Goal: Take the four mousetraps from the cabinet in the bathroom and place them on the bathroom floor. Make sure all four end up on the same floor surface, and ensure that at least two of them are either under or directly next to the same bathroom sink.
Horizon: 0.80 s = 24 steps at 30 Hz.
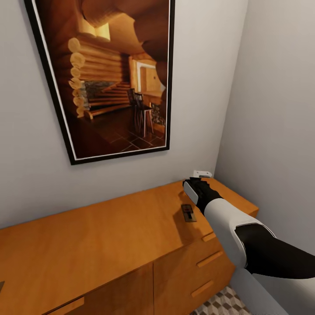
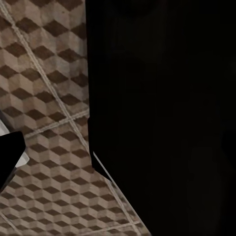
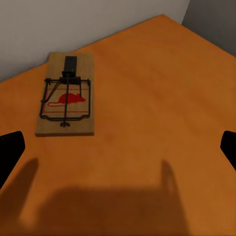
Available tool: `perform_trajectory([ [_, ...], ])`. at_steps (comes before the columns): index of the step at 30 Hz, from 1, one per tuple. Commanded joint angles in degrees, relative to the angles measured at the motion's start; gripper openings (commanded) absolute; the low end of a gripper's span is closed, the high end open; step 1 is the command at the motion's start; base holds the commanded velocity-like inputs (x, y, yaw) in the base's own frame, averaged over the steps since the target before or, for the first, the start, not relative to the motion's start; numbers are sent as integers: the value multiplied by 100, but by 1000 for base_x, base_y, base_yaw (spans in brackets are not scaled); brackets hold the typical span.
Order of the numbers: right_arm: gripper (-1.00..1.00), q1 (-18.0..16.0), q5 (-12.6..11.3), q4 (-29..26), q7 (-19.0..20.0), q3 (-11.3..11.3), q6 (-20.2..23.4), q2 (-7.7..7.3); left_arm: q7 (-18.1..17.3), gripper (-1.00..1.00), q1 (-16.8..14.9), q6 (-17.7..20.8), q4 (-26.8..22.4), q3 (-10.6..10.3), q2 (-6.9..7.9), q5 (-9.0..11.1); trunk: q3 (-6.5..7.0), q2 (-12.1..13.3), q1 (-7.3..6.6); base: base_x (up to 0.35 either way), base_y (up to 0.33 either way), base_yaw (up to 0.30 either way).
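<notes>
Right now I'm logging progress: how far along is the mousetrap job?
Early. No trap shows on the patterned floor. Mousetraps lie flat on the cabinet top; the right gripper hovers open above it, empty. Grasping and floor placement near the sink remain.

Smooth satin wood cabinet (image 1: 100,236), matt wooden mousetrap (image 3: 66,96)

A room in a home, rendered in simulation. An orange-brown wooden cabinet (image 1: 109,236) stands in a corner of plain pale walls (image 1: 271,109), under a black-framed picture (image 1: 116,74) of a log-cabin interior. The floor (image 2: 44,98) is tiled in a brown and cream cube pattern.
</notes>
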Motion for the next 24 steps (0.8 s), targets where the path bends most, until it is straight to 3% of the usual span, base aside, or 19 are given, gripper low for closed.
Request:
perform_trajectory([
  [1, 100, -5, -48, -7, -41, 44, 30, 0, 20, 100, -2, -32, 9, -4, -2, -1, -14, -3, 0, 0, 0, 0],
  [24, 100, -9, -13, -17, -27, 141, 89, 0, 16, 100, -2, -32, 9, -4, -2, -1, -65, -3, 0, 0, 0, 0],
])
